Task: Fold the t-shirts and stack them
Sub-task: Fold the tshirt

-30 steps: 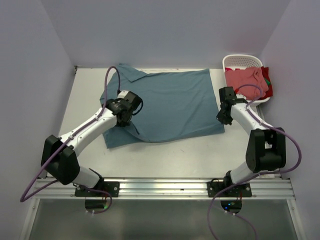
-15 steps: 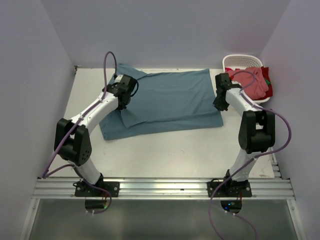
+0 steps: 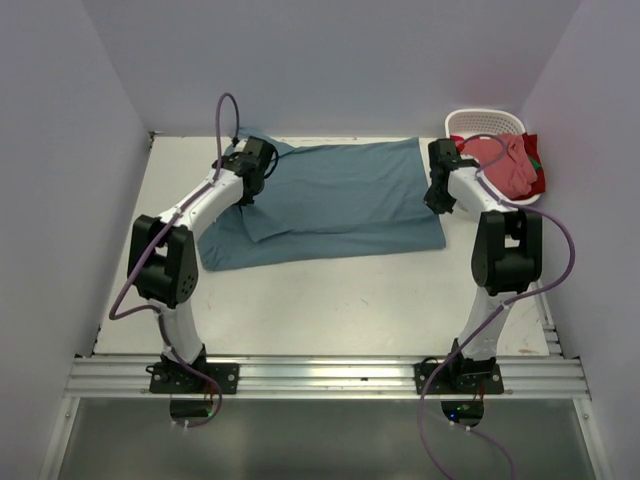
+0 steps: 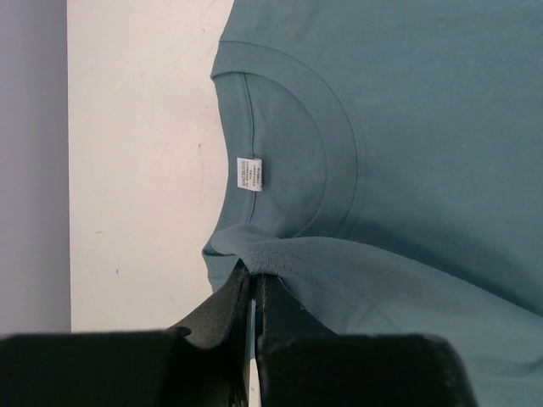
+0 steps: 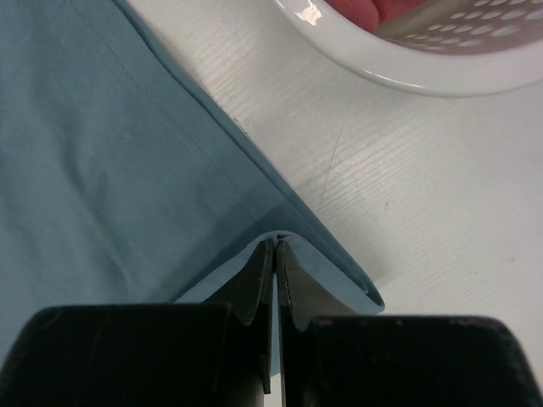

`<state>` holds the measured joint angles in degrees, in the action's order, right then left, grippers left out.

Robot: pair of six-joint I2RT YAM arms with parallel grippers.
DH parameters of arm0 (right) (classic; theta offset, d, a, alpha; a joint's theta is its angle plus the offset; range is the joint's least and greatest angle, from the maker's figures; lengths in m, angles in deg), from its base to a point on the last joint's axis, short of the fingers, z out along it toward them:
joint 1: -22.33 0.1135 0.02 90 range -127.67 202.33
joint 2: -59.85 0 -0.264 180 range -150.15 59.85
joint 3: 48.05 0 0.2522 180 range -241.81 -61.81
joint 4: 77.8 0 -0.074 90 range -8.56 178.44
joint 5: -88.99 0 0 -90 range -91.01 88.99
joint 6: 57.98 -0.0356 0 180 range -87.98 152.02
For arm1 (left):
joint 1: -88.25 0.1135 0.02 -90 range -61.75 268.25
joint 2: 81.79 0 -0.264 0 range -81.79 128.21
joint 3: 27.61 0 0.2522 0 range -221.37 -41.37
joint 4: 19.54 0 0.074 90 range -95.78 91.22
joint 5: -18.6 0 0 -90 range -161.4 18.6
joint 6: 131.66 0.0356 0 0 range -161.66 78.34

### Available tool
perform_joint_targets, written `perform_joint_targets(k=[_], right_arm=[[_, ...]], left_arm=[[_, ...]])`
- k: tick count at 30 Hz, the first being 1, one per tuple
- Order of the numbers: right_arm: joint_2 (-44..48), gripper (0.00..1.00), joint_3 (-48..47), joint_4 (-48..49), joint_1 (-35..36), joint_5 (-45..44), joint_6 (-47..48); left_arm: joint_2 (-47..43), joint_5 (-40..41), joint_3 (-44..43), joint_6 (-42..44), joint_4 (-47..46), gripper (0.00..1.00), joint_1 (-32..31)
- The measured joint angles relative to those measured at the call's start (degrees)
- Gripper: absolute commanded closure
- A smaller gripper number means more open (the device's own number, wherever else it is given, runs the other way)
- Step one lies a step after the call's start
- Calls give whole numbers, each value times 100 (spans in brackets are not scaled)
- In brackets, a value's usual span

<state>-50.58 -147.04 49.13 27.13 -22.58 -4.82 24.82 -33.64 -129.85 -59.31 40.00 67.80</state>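
The soft, short-sleeved teal-blue t-shirt [image 3: 340,200] lies on the white desk [image 3: 350,290], just beside the white slotted plastic basket [image 3: 485,121] that holds the crumpled salmon pink-red t-shirt [image 3: 497,165]. Both arms reach across the teal-blue t-shirt, one at each end.

The right fingers [image 5: 274,250], at the end nearest the basket, are pressed together on a doubled corner of teal cloth. The left fingers [image 4: 253,281], at the end farthest from the basket, pinch a turned-over hem close to the round collar and its small white neck label [image 4: 249,174].

Both holds look shallow, with only the fingertips on a thin edge. If either arm pulls faster or farther than the other, the cloth would likely slide out on that side, and the flap would drop crooked.

From above, the t-shirt's near edge already runs at a slant, lower at the end away from the basket. I judge that an uneven carry would set a skewed crease that spoils the later folds.

The right fingers also work near the basket's wall. A wide swing there could nudge the basket or snag the pink-red t-shirt hanging over its rim. Letting go before the flap lies flat would leave trapped wrinkles.
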Motion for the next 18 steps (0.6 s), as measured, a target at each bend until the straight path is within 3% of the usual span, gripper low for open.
perform_joint_targets(k=[18], right_arm=[[-632,100,-385,-7,-37,-2,0]], left_arm=[[706,-46,-538,234,-199,100,254]])
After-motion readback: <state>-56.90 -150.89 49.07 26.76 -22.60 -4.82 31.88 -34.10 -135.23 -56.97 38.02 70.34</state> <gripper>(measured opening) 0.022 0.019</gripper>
